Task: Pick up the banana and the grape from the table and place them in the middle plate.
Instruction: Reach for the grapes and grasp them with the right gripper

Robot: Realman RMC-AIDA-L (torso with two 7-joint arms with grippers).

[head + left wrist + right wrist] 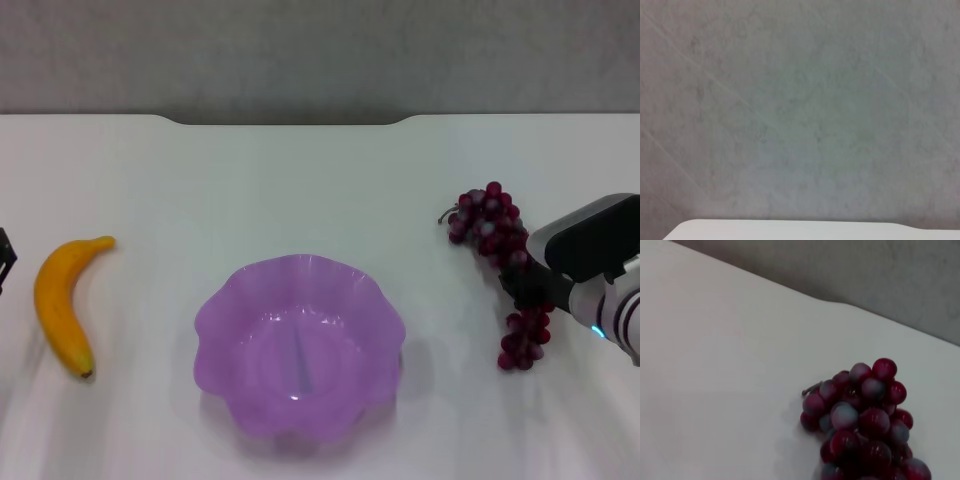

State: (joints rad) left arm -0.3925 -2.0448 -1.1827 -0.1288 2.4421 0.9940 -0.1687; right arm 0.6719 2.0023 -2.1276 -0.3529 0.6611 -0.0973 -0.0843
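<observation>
Curved, smooth yellow-orange banana (62, 303) with a dark lower tip: lay at the left of the head frame on the table, well apart from the plate, untouched.

Long bunch of small, round, dark red-purple grapes (499, 260), several with a pale bloom, on a short stem: lay at the right of the head frame, running from upper left to lower right. Its middle was covered by the right gripper. In the right wrist frame the bunch (863, 425) filled the lower right, stem pointing left, glossy and tightly clustered.

Translucent purple plastic bowl-like plate (220, 310) with a wavy scalloped rim: stood at lower centre of the head frame, between the two fruits. It held nothing.

Wide, plain white flat tabletop (300, 190) with a notched far edge: carried all three items; a strip of it (790, 230) showed along the bottom of the left wrist frame under a grey mottled wall (800, 110).

Right gripper (528, 288), grey and black: reached in from the right edge, set down on the middle of the bunch; whether its fingers were parted or clamped could not be told.

Left gripper (5, 260): a dark sliver at the far left edge, just beside the banana, not touching it; finger state could not be told.
</observation>
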